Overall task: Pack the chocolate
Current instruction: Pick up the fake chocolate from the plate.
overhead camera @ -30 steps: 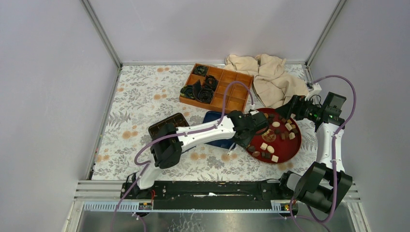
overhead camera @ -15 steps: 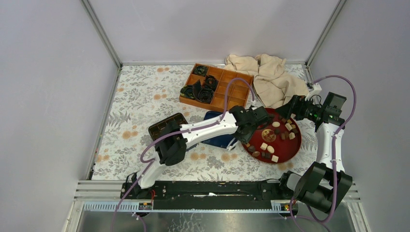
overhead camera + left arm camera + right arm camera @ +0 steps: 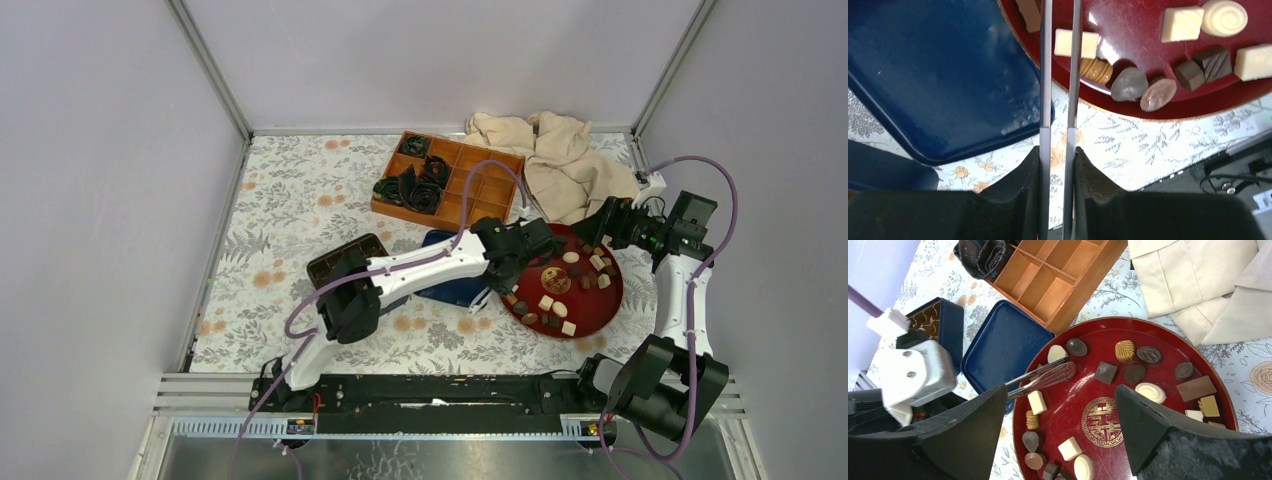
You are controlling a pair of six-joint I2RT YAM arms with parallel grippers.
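The chocolate [image 3: 560, 290] lies as several small dark, brown and white pieces on a round red plate [image 3: 612, 300]. My left gripper [image 3: 515, 255] is shut on metal tongs [image 3: 1060, 75]. The two blades run nearly parallel with a narrow gap. Their tips [image 3: 1063, 371] rest over the plate's left part [image 3: 1158, 372], beside a white oval piece [image 3: 1056, 353]. A white square [image 3: 1089, 44] lies just under the blades. Whether a piece sits between the tips is hidden. My right gripper [image 3: 1060, 390] hangs open above the plate, holding nothing.
A wooden divided box [image 3: 480, 190] with black paper cups [image 3: 412, 188] stands at the back. A blue lid [image 3: 450, 282] lies left of the plate, and a dark box with a brown insert [image 3: 345, 262] beyond it. Beige cloth [image 3: 555, 160] is bunched at the back right.
My left wrist has shifted a little to the right and back, carrying the tongs further over the plate's left rim. The right arm has stayed still.
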